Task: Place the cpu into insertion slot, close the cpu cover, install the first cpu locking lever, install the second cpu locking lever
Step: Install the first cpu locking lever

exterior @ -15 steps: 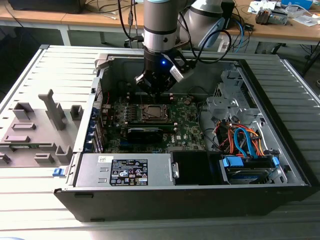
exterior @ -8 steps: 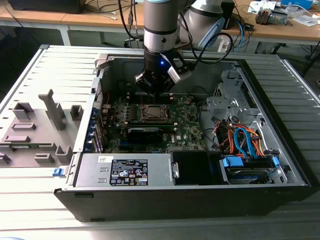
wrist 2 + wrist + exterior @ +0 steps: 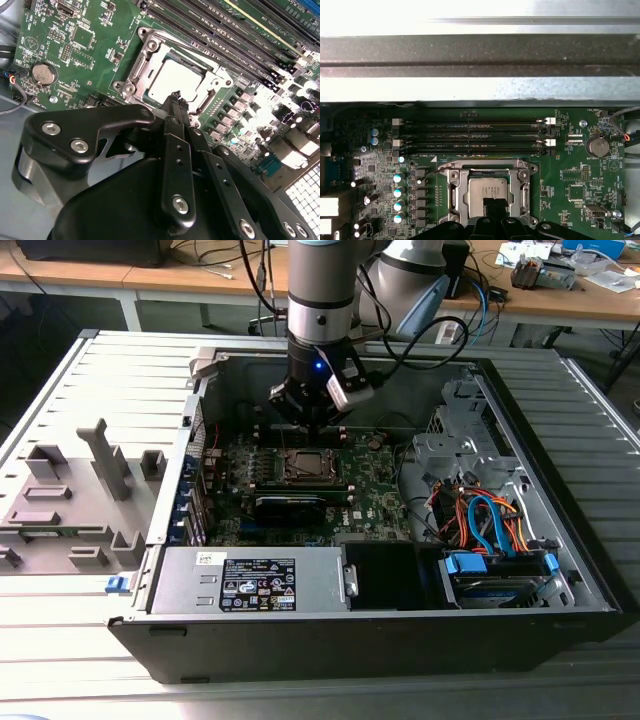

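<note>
Cpu [image 3: 169,80], a smooth grey square, lies within the cut-out of the silver cpu cover [image 3: 216,80]. We see the gripper [image 3: 176,98] just above its edge, jaws pressed together, empty.

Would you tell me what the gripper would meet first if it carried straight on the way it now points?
Probably the cpu, at its edge beside the cpu cover frame; the gripper points down at it, though the depth is hard to judge.

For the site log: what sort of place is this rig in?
Probably an electronics lab: an open computer case on a ribbed metal table, wooden desks strewn with cables behind.
</note>
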`<action>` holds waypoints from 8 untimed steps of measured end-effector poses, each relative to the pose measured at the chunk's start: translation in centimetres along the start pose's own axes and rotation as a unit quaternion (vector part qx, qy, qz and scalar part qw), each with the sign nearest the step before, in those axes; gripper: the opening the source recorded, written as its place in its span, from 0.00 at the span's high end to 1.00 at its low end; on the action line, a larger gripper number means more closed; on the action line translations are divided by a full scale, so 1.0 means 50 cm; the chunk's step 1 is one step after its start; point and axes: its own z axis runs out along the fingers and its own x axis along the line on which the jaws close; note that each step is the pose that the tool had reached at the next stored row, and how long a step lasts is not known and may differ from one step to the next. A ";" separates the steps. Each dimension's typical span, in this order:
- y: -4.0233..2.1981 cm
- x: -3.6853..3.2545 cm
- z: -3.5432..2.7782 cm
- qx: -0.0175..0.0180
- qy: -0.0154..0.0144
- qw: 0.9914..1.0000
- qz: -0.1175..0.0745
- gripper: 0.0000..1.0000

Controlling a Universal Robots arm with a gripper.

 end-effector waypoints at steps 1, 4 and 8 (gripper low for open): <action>0.000 0.001 0.000 0.000 0.000 1.000 0.000 0.89; 0.000 0.005 0.000 0.000 0.000 1.000 0.000 0.89; 0.000 0.007 -0.002 0.000 0.000 1.000 0.000 0.89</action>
